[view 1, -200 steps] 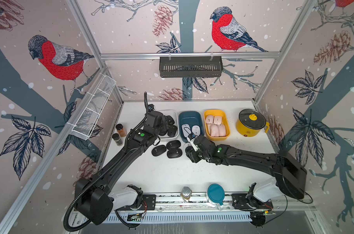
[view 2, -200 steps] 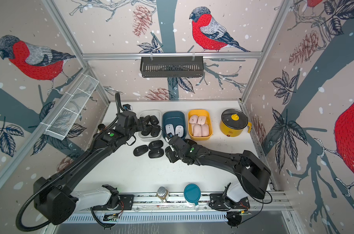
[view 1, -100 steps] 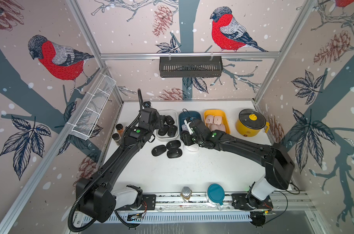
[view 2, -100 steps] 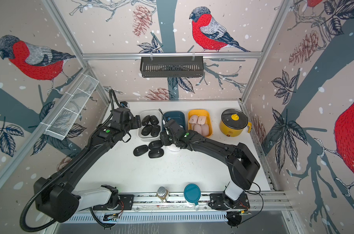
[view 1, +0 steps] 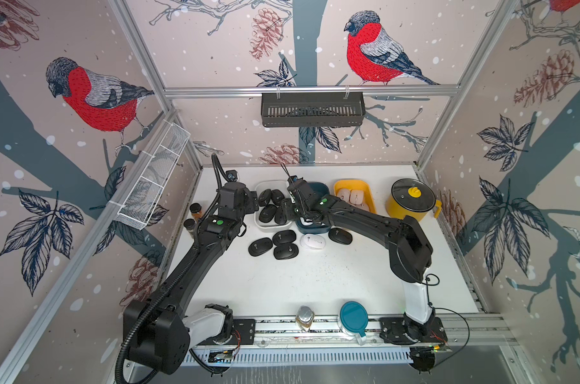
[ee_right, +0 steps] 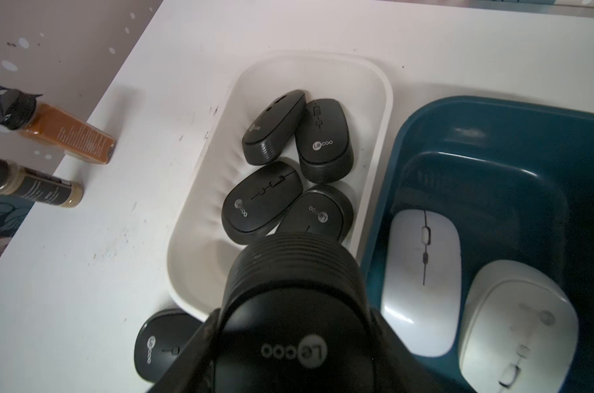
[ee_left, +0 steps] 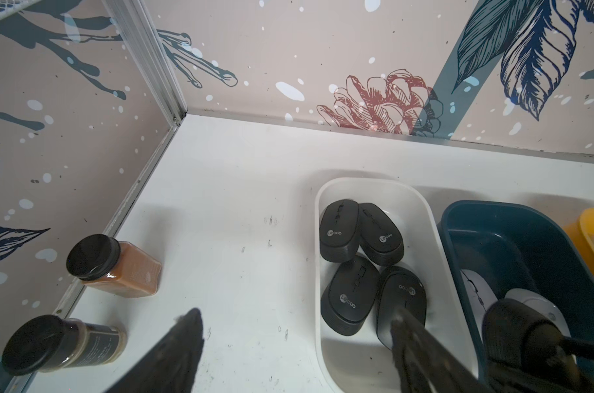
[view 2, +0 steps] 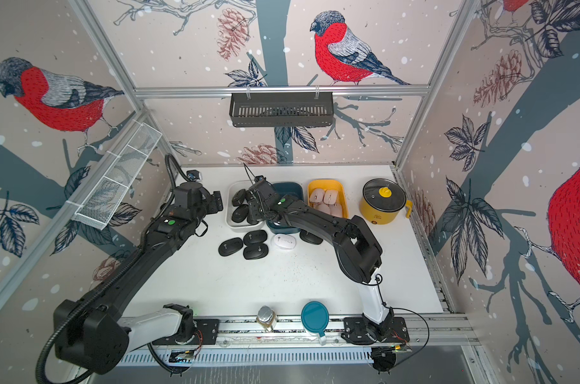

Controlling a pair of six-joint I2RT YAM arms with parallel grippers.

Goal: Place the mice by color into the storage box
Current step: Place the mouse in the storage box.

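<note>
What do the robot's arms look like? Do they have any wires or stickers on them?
Both are black and chunky with boxy joints. The left arm has a fat ribbed hose running along it. The right arm has thin wires by its base. Each wears a green dot and has a white part near the bottom. The fingers are flat, pointy and black.

The black mouse (ee_right: 290,299) is dull plastic with a ridged edge. The white mice (ee_right: 421,282) are smooth, shiny plastic. The white box (view 1: 275,228) is smooth plastic; the blue box (view 1: 312,228) at its 3 o'clock is glossy. The table (view 1: 315,282) is smooth with small scuffs. The basket (view 1: 149,186) at its 9 o'clock is wire mesh. The frame bars (view 1: 308,89) are bare metal.
</note>
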